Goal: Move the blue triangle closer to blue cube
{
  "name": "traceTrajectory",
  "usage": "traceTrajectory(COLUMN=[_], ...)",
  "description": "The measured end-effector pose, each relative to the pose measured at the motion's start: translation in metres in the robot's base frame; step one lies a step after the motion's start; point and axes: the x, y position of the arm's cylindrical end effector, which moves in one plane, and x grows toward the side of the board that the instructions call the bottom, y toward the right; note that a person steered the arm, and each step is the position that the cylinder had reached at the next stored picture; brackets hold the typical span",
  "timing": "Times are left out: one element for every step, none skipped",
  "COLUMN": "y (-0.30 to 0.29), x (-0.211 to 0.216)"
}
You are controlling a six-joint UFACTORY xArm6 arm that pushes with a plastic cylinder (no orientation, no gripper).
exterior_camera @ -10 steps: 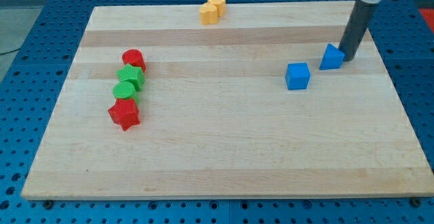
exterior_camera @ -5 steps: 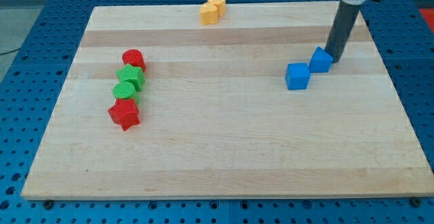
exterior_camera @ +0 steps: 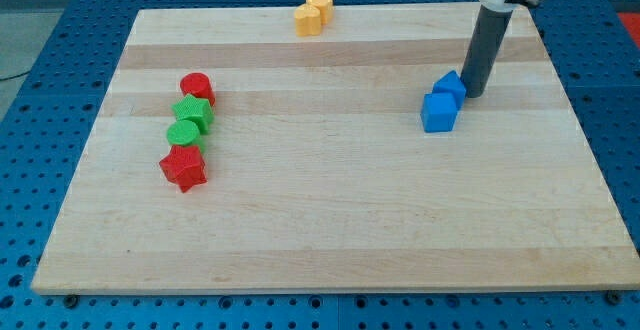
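The blue triangle (exterior_camera: 449, 85) lies right of the board's centre, touching the top right corner of the blue cube (exterior_camera: 438, 112). My tip (exterior_camera: 472, 94) stands against the triangle's right side, with the dark rod rising to the view's top. The cube sits just below and left of the triangle.
A column of blocks stands at the view's left: a red cylinder (exterior_camera: 196, 87), a green star-like block (exterior_camera: 193, 113), a green cylinder (exterior_camera: 183, 134) and a red star (exterior_camera: 183, 168). Two yellow blocks (exterior_camera: 313, 13) sit near the wooden board's (exterior_camera: 330, 230) top edge.
My tip has moved left and slightly down, pushing the blue triangle leftward until it meets the blue cube. The cube and the other blocks have stayed put.
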Motion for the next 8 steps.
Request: traceTrajectory(y=[-0.010, -0.024, -0.028, -0.026, 0.005, -0.028, -0.128, -0.244], x=[0.000, -0.001, -0.001, -0.001, -0.021, -0.042, -0.064, -0.078])
